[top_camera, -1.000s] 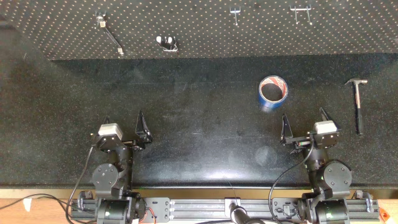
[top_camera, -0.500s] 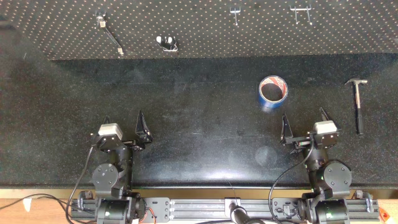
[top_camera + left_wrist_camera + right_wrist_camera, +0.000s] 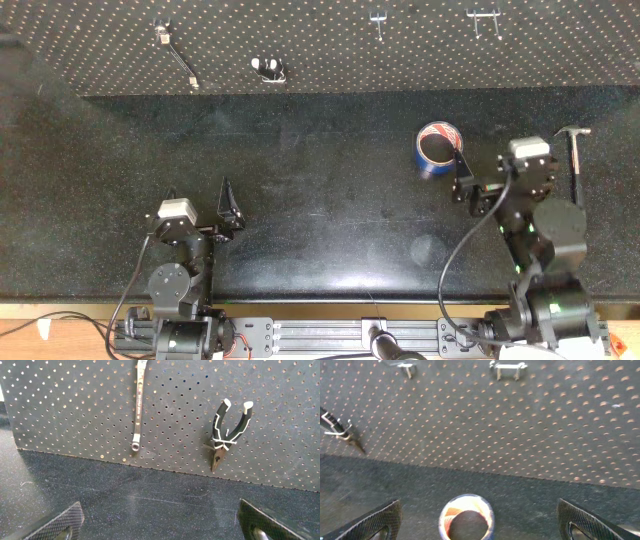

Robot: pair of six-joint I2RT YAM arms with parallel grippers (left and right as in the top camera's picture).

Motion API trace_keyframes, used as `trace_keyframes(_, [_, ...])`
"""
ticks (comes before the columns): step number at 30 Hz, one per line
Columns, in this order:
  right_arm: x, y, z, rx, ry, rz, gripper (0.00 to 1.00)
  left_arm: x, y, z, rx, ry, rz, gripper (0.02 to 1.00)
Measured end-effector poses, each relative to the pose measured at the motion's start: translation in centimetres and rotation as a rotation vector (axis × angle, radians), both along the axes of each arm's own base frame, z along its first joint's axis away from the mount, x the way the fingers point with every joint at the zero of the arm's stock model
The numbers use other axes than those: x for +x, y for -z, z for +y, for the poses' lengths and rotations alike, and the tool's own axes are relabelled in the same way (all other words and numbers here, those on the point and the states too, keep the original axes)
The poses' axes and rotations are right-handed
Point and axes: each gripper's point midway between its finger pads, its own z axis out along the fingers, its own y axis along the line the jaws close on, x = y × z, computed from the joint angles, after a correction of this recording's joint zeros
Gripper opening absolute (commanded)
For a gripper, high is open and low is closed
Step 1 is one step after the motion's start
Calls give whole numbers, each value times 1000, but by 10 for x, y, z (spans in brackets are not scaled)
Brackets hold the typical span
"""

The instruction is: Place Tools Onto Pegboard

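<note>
A: Eyes on the pegboard point(image 3: 330, 45) along the far edge of the tabletop point(image 3: 320, 210). What's hanging on it?

B: Two tools. A wrench point(image 3: 178, 55) hangs toward the left end with its ring end at the bottom. The pliers point(image 3: 268, 68) hang just to its right, black-and-white handles up and nose pointing down. Farther right, two metal hooks point(image 3: 377, 20) stick out of the board.

A: And lying on the tabletop?

B: The tape roll point(image 3: 437, 148) lies flat, right of centre, near the foot of the board. It's blue on the outside, and its hollow middle shows dark tabletop. The hammer point(image 3: 574, 165) lies well over on the right, head toward the pegboard and handle pointing back toward the arm bases.

A: Where's the right pincer?

B: The right pincer point(image 3: 481, 521) is out over the tabletop between tape and hammer, fingers spread wide and gripping nothing. From its wrist camera the tape roll sits just ahead, lined up with the gap between the fingers. Neither finger touches the roll.

A: And the left one?

B: The left pincer point(image 3: 162, 522) sits close to its own base, well back from the pegboard. It's wide apart too, holding nothing, and it faces the wrench and the pliers.
</note>
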Motion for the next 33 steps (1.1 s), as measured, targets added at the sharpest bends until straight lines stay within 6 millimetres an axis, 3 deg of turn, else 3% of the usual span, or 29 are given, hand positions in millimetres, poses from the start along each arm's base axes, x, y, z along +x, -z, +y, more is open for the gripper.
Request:
trace_keyframes(2, [13,3,14,8,-38,59,998,0,0,0,0,0,-1,996])
trace_keyframes(8, [31,59,62,-5,-161,370,998,0,0,0,0,0,0,996])
trace_keyframes(9, [36,60,65,0,-160,397,998,0,0,0,0,0,-1,996])
trace_keyframes(19, [66,103,83,59,-55,791,998,0,-1,0,0,0,-3,996])
trace_keyframes(26, [66,140,88,106,31,942,998,0,-1,0,0,0,-3,996])
trace_keyframes(33, [59,176,80,38,80,1041,996,0,-1,0,0,0,-3,996])
